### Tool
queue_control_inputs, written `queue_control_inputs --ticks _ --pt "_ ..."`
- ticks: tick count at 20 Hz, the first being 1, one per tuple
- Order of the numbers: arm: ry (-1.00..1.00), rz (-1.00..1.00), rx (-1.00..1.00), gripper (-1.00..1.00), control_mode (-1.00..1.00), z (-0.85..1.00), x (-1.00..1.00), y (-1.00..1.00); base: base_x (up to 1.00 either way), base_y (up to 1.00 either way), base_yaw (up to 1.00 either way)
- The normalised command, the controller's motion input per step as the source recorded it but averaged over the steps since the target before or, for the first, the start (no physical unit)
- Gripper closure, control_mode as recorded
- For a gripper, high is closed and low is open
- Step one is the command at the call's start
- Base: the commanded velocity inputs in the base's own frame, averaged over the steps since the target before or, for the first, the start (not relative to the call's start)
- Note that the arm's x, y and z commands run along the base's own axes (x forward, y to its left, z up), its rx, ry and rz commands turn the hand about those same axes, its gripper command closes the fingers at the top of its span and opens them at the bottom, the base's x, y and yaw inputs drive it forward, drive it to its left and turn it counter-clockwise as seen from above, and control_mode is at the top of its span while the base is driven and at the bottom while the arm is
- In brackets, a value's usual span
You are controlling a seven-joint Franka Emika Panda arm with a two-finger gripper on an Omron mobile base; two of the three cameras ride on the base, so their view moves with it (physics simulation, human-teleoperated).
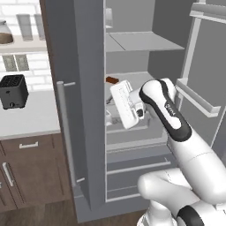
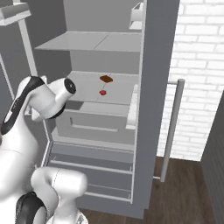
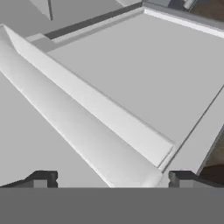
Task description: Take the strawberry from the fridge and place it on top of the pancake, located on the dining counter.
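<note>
The fridge (image 1: 84,110) stands with both doors open. On its middle shelf (image 2: 118,94) lies the small red strawberry (image 2: 103,92), with a flat dark-brown piece (image 2: 106,79) just behind it. My arm reaches into the fridge, and the white hand sits in front of that shelf, right of the brown piece (image 1: 111,80). My gripper (image 3: 111,179) is open with nothing between its fingertips (image 3: 41,179), and it looks at the pale grey inner face of a fridge door with its door shelf. The pancake and the dining counter are out of view.
The right fridge door (image 1: 203,66) with its shelf rails hangs open close to my arm. Drawers (image 2: 94,122) sit below the shelf. A black appliance (image 1: 13,91) stands on the white wall counter (image 1: 31,119) to the left. A brick wall (image 2: 197,65) lies on the right.
</note>
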Motion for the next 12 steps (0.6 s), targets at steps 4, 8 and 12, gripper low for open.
queue_control_inputs --ticks 4,8,12 --pt "0.03 0.03 0.0 -1.0 -1.0 -0.12 -0.12 0.63 0.0 0.0 0.0" --pt "0.0 0.0 0.0 -1.0 -1.0 -0.05 -0.08 0.53 0.0 0.0 0.0" --pt "0.0 0.0 0.0 -1.0 -1.0 0.0 -0.08 0.41 0.0 0.0 0.0"
